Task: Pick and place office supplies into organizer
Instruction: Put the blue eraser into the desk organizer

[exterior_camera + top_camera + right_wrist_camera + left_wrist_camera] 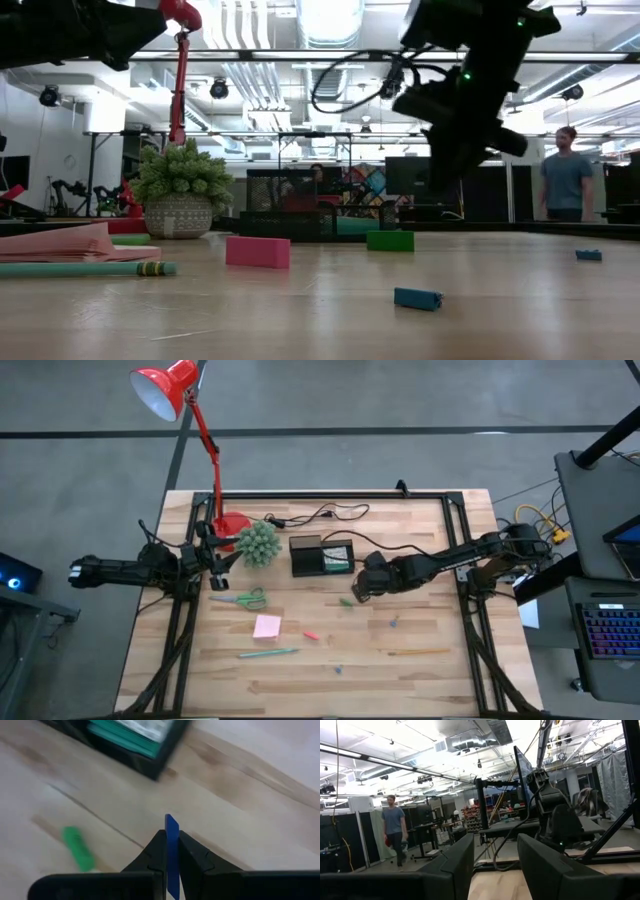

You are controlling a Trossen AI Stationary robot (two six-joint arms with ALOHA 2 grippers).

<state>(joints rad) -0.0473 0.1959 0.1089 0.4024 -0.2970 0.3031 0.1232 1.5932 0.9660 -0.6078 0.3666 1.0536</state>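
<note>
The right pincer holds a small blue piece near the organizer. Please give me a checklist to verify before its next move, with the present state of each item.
1. Grip: right pincer is shut on the thin blue piece, which stands up between the fingers: ok.
2. Position: in the high view the right pincer is beside the black organizer, not over it: not ok yet.
3. Free compartment: one compartment holds a white-green block; the dark compartment next to it looks empty: ok.
4. Path: a green piece lies on the table near the pincer, but not between it and the organizer: ok.
5. Left pincer waits open by the spiky plant, away from the organizer: ok.
</note>
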